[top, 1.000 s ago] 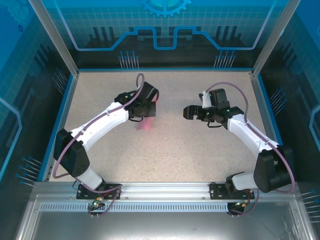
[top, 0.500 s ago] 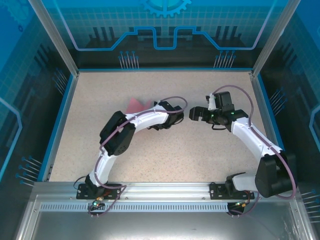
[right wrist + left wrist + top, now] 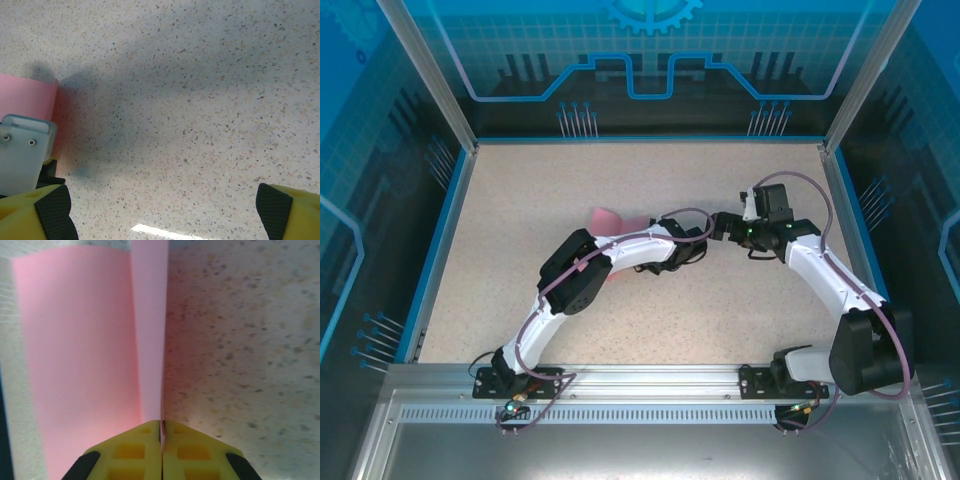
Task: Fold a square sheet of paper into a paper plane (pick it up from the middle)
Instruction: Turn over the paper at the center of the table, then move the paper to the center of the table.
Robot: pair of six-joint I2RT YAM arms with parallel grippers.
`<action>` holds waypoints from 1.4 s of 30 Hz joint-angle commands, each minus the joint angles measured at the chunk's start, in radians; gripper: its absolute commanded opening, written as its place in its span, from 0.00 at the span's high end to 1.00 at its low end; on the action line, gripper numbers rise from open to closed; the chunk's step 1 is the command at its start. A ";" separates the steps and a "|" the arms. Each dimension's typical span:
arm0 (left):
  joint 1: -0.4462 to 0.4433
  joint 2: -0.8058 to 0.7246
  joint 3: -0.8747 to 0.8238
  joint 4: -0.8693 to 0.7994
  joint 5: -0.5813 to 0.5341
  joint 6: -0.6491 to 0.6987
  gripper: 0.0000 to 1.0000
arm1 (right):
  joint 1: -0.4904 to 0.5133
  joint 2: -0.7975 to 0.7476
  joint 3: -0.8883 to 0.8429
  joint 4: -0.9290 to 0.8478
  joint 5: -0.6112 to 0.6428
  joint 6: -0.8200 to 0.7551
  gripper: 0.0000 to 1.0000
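Observation:
The square sheet of paper [image 3: 80, 355] is pink and bent along a lengthwise crease, one flap flat and one standing. My left gripper [image 3: 162, 432] is shut on its near edge; a sliver of paper shows between the yellow fingertips. From above, the paper [image 3: 607, 218] pokes out behind the left forearm near the table's middle, with the left gripper [image 3: 655, 232] at its right end. My right gripper [image 3: 722, 227] faces it from the right. In the right wrist view that gripper [image 3: 162, 215] is open, nothing between its fingers, and the paper's end [image 3: 25, 97] shows at the left.
Speckled beige tabletop [image 3: 650, 320] bounded by a blue rim and clear walls. The left arm's elbow [image 3: 575, 272] juts over the middle of the table. A grey block of the left wrist [image 3: 25, 150] sits close to my right gripper's left finger.
The left arm has stretched out rightward toward the centre, carrying the paper with it. The right gripper has drawn back slightly to the right.

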 commanded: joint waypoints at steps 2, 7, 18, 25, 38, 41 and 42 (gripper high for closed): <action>-0.005 0.001 -0.014 0.107 0.133 0.019 0.91 | -0.009 -0.010 0.005 -0.033 -0.014 0.005 0.01; -0.005 -0.024 -0.021 0.146 0.214 0.028 0.80 | -0.013 -0.008 0.010 -0.039 -0.018 0.009 0.01; 0.066 -0.401 -0.186 0.443 0.732 -0.017 0.32 | 0.000 0.083 0.036 0.009 -0.108 0.048 0.05; 0.281 -0.670 -0.495 0.612 0.869 -0.172 0.14 | 0.190 0.247 0.177 -0.007 -0.083 0.040 0.20; 0.594 -0.984 -0.843 0.565 0.746 -0.313 0.01 | 0.562 0.743 0.581 0.010 -0.087 0.089 0.44; 0.615 -1.011 -0.859 0.554 0.741 -0.316 0.01 | 0.589 0.822 0.648 -0.027 -0.078 0.076 0.45; 0.618 -1.018 -0.863 0.554 0.740 -0.317 0.01 | 0.593 0.841 0.660 -0.035 -0.078 0.071 0.45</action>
